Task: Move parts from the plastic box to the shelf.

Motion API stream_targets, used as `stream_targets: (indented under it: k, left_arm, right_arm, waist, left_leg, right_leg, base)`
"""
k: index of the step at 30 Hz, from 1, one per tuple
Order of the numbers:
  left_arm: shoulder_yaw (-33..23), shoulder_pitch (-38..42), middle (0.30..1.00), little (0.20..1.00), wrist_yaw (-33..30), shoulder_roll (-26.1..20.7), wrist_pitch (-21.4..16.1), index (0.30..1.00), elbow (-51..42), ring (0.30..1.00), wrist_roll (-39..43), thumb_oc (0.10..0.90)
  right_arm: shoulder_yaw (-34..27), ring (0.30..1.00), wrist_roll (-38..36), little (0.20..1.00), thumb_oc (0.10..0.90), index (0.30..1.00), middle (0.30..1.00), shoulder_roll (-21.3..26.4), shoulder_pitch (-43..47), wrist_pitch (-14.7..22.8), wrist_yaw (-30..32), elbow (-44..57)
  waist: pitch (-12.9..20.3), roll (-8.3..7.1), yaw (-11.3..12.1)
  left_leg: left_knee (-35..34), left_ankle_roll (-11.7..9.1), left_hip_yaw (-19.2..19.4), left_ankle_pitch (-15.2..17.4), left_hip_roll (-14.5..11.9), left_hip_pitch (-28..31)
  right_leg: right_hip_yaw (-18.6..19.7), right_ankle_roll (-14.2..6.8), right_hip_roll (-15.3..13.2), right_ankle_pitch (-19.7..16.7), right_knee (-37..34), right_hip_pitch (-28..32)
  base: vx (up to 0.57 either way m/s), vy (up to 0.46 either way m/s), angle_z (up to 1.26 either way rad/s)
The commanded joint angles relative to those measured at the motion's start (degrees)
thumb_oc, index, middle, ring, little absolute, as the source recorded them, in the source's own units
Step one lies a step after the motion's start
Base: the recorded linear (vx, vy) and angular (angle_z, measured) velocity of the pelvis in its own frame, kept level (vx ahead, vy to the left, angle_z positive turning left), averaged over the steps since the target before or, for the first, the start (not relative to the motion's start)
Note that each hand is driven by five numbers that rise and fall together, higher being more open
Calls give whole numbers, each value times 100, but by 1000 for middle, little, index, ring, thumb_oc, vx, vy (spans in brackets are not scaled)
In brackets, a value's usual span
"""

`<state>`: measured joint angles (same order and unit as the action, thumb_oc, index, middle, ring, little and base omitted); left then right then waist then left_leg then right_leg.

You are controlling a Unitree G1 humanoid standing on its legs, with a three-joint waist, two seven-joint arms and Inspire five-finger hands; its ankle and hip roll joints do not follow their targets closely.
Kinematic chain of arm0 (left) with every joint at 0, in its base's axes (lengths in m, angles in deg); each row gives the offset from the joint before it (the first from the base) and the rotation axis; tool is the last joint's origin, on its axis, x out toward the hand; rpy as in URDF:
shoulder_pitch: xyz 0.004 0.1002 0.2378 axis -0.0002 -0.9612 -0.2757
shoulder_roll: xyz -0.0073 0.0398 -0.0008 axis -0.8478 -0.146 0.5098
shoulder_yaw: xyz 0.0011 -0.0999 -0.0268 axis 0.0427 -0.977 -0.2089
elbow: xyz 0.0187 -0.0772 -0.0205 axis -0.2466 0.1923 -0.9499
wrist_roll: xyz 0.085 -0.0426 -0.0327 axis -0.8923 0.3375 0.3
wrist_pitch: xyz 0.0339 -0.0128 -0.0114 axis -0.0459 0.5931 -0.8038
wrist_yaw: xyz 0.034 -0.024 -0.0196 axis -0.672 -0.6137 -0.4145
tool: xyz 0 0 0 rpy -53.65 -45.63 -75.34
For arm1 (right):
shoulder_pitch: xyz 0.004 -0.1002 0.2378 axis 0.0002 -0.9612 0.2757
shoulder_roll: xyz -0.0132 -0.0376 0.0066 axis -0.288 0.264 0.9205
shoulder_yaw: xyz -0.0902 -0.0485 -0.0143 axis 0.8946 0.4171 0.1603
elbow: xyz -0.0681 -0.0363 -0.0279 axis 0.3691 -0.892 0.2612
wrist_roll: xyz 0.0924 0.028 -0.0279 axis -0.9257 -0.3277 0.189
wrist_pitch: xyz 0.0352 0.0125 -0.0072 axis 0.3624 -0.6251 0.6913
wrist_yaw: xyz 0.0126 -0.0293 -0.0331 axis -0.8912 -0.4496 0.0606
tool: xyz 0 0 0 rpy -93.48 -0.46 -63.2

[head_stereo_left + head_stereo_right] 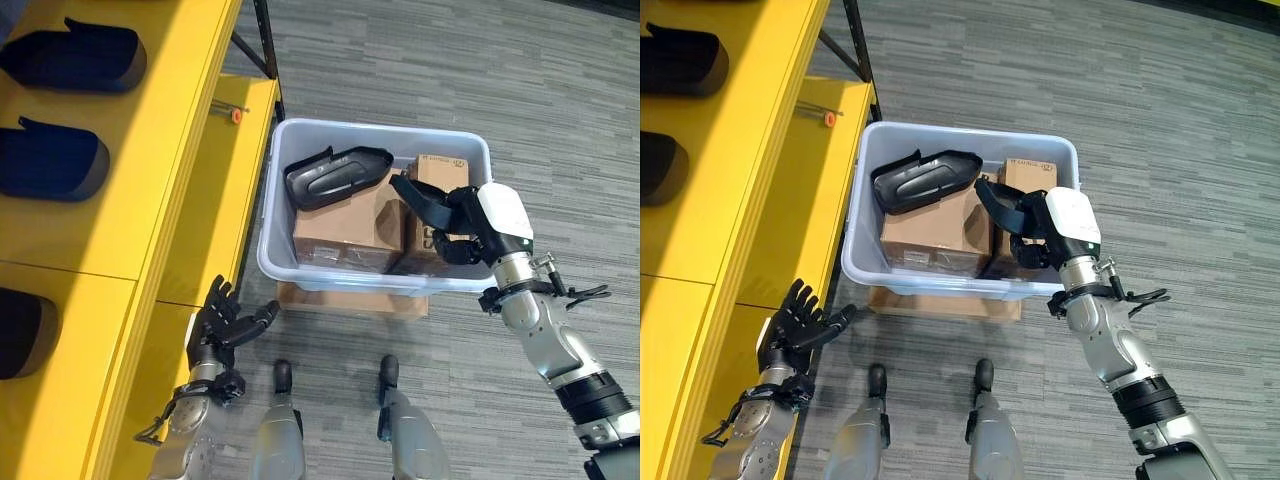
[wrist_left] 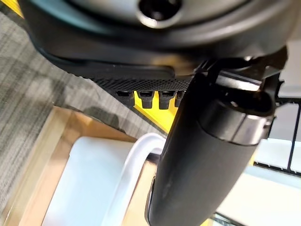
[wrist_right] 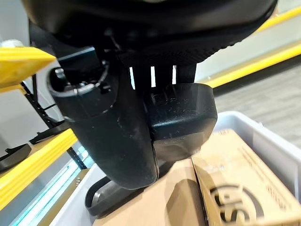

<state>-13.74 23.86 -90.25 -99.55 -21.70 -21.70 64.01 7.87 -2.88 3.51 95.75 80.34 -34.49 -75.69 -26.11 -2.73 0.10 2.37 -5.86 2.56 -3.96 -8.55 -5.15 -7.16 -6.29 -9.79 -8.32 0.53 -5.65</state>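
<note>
- The right hand (image 1: pixel 468 228) reaches in over the near right corner of the grey plastic box (image 1: pixel 290 268), its fingers curled round one end of a black moulded part (image 1: pixel 418 196).
- In the right wrist view that held part (image 3: pixel 181 115) sits tight against the palm, pinned between the thumb and the finger row, above the cardboard cartons (image 3: pixel 235 183).
- The held part's long axis runs from the palm up and towards the robot's left, so its free end points into the box, roughly towards the shelf side.
- A second black part (image 1: pixel 335 174), shell-shaped, lies on top of the cartons (image 1: pixel 345 232), beyond the right hand and to its left; it looks well apart from the fingers and untouched.
- The left hand (image 1: pixel 222 325) hangs low beside the yellow shelf (image 1: pixel 150 170), fingers spread and relaxed, holding nothing; it is just outside the near left corner of the box.
- Dark parts (image 1: pixel 50 160) already rest on the shelf, far to the left of both hands.
- Judged from this layout, the shelf lies across the whole box from the right hand, so the coming move likely turns on carrying the part leftwards over the rim, or passing it to the nearer left hand.
</note>
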Motion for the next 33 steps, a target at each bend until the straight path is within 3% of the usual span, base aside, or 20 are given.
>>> stream_targets:
  k: [1, 9, 18, 24, 26, 28, 30, 31, 33]
  left_arm:
    - [27, -318, 1000, 1000, 243, -133, -336, 1000, -380, 1000, -287, 900]
    - [-12, -396, 1000, 1000, 253, -112, -267, 1000, -399, 1000, -290, 900]
    - [-2, -379, 1000, 1000, 153, -82, -276, 1000, -445, 1000, -204, 900]
    - [-133, -550, 1000, 1000, 82, 18, -306, 1000, -520, 1000, -32, 900]
    - [-182, -620, 1000, 1000, 132, 20, -371, 1000, -707, 1000, 296, 900]
    - [-242, -713, 1000, 1000, 140, 81, -371, 1000, -754, 1000, 471, 900]
    - [-199, -689, 1000, 1000, 237, 48, -376, 1000, -722, 1000, 626, 900]
    - [-196, -682, 1000, 1000, 238, 46, -377, 1000, -720, 1000, 628, 900]
    - [-165, -661, 1000, 1000, 405, -31, -407, 1000, -823, 1000, 631, 900]
  right_arm:
    - [-324, 300, 79, 300, 400, 300, 300, 350, 349, 434, 313, 532]
    - [-42, 300, 280, 300, 400, 300, 300, 752, 833, 468, 191, 633]
    - [411, 300, 318, 300, 400, 300, 300, 1088, 1573, 449, 211, 520]
    - [945, 300, 282, 300, 400, 300, 300, 1309, 2348, 485, 215, 427]
    - [1256, 300, 256, 300, 400, 300, 300, 1546, 2902, 499, 265, 438]
    - [1290, 300, 342, 300, 400, 300, 300, 1701, 2997, 499, 291, 473]
    - [1269, 300, 354, 300, 400, 300, 300, 1795, 3017, 488, 306, 525]
    - [1261, 300, 355, 300, 400, 300, 300, 1800, 3014, 488, 305, 528]
    - [1059, 300, 541, 300, 400, 300, 300, 1862, 2762, 480, 380, 722]
  waist:
    - [1322, -28, 45]
    - [1795, 63, 43]
    - [1939, 224, 66]
    - [1797, 376, 192]
    - [1470, 514, 368]
    - [1433, 622, 439]
    - [1399, 660, 513]
    - [1407, 671, 510]
    - [1403, 601, 460]
  left_leg:
    - [-236, 169, -129, -8, -64, -106]
    - [-292, 129, -27, 66, -212, 300]
    - [-109, 59, -81, 51, -424, 435]
    - [118, -14, -257, -237, -676, 339]
    - [383, -145, -572, -904, -689, -72]
    - [-216, -284, -517, -1390, -771, -183]
    - [-449, -420, -358, -1769, -675, -403]
    - [-450, -415, -372, -1791, -681, -431]
    - [-64, -325, -120, -1313, -560, -325]
  right_leg:
    - [-91, -465, -344, 871, 709, -51]
    - [-2, -442, -252, 1065, 793, 214]
    - [15, -209, -37, 1505, 1213, 323]
    - [-120, 95, 246, 1856, 1544, 290]
    - [-261, 230, 398, 1797, 1431, 212]
    - [-469, 247, 416, 1767, 1196, 148]
    - [-687, 240, 316, 1719, 958, 200]
    - [-699, 241, 328, 1682, 930, 191]
    - [-1024, 204, 111, 1470, 675, 176]
  base:
    - [66, -30, -11]
    - [54, -48, -8]
    - [0, -90, -1]
    - [-96, -168, 13]
    - [-295, -213, 17]
    - [-174, -98, 22]
    - [-84, -75, 56]
    - [-127, -123, 93]
    - [-244, -164, 94]
